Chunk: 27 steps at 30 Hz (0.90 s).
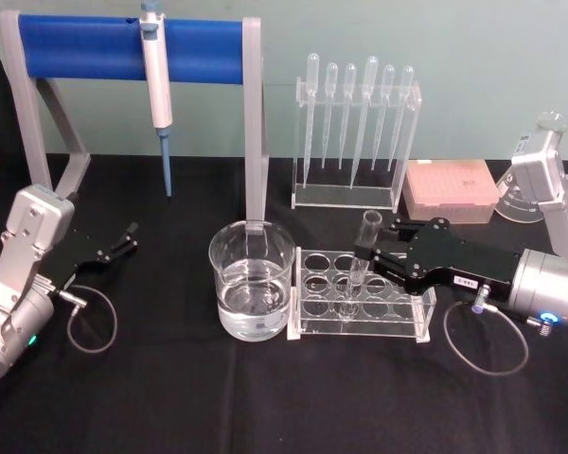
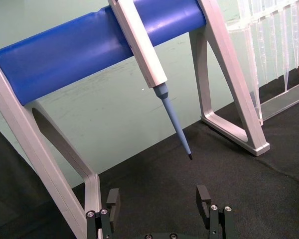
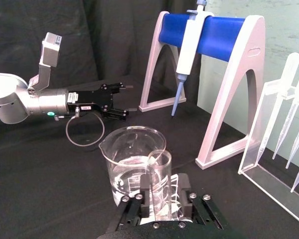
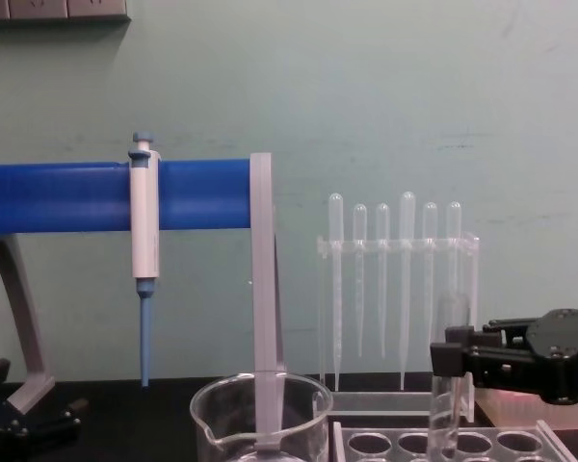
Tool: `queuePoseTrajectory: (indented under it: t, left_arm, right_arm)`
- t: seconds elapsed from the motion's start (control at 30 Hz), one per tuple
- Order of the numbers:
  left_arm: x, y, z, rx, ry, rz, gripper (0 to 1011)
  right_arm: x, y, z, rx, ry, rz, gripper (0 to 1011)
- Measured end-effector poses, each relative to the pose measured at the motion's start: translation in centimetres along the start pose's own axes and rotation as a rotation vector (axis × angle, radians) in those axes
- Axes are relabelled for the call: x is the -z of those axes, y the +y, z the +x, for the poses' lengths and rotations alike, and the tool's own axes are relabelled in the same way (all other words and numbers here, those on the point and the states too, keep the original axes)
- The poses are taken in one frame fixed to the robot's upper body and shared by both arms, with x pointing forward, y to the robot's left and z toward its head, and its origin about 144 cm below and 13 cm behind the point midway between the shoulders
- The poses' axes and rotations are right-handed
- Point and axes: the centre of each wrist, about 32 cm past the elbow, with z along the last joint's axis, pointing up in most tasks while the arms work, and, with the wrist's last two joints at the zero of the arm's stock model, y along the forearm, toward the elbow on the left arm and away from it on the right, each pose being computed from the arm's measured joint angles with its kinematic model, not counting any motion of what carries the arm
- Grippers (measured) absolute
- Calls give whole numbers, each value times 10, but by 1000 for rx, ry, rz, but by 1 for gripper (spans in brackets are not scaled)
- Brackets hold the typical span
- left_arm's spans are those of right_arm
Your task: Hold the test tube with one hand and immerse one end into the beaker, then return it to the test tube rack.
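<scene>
One test tube (image 1: 367, 248) is held upright in the clear rack (image 1: 360, 298), just beside the beaker (image 1: 252, 279) | right gripper (image 1: 367, 255) jaws opening around it | left gripper (image 1: 128, 236) parked apart, jaws spread.

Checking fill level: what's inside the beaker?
The beaker holds clear liquid in its lower part, nothing else. The test tube stands in the rack beside it, at the right gripper.

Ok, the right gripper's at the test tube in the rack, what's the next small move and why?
Probably open the jaws wider and back away. The right gripper is opening around the test tube, which stands upright in the rack, its bottom below the holes. It can stay there as the gripper lets go.
</scene>
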Motion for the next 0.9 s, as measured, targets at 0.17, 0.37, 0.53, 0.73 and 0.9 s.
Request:
queuePoseTrajectory:
  t: [0.17,0.37,0.53,0.73,0.9]
  left_arm:
    - [0,0,0,0,0,0,1000]
    - [0,0,0,0,0,0,1000]
    - [0,0,0,0,0,0,1000]
    - [0,0,0,0,0,0,1000]
    - [0,0,0,0,0,0,1000]
  right_arm:
    - [0,0,0,0,0,0,501]
    - [-2,-1,-1,2,-2,12,684]
    - [-13,-9,-6,43,-22,97,836]
    - [-25,-22,-13,164,-49,211,996]
    - [-17,-31,-19,364,-41,268,1002]
